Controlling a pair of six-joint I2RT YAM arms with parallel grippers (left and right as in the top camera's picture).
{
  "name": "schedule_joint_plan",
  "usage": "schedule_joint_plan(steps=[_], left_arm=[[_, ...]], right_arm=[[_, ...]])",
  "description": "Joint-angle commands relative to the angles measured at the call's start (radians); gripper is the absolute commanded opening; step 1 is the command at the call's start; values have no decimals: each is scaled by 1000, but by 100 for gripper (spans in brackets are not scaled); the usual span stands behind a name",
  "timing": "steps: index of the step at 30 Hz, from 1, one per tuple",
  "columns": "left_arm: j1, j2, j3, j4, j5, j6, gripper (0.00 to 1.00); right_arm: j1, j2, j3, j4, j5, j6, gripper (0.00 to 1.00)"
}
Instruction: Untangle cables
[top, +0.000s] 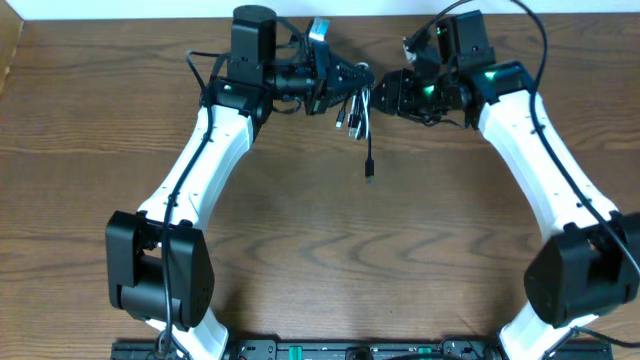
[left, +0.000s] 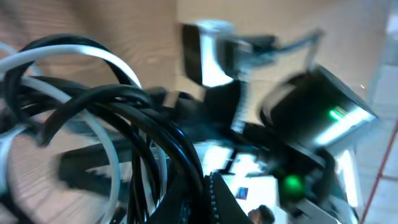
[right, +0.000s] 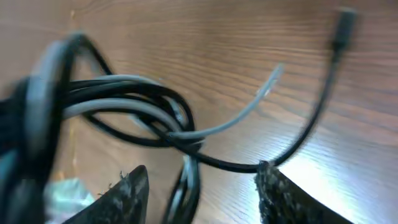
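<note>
Running far-near, blk cable (top: 368, 140), plug (top: 369, 174) nearward

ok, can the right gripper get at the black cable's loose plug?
Probably yes: right gripper is open, the black cable crosses just ahead of its jaws, and nothing covers the plug.

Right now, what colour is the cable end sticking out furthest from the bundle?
That cable end is black, clearest from overhead.

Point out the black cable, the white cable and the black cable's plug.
black cable (right: 230, 164): right wrist view, on the stretch lying across the table.
white cable (right: 236, 118): right wrist view, on its loose tail.
black cable's plug (top: 369, 172): overhead view, on the plug body.
</note>
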Motion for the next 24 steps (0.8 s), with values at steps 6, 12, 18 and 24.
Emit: schedule_joint_plan(steps=[6, 12, 18, 24], left_arm=[[0, 4, -1, 96, 115, -166, 8], [0, 4, -1, 312, 130, -338, 7], [7, 4, -1, 390, 134, -403, 8], [87, 4, -1, 418, 153, -308, 7]], right_arm=[[9, 42, 2, 120, -155, -60, 59], [27, 90, 1, 185, -215, -37, 57], [26, 113, 1, 184, -167, 24, 45], [-31, 113, 1, -100, 248, 40, 32]])
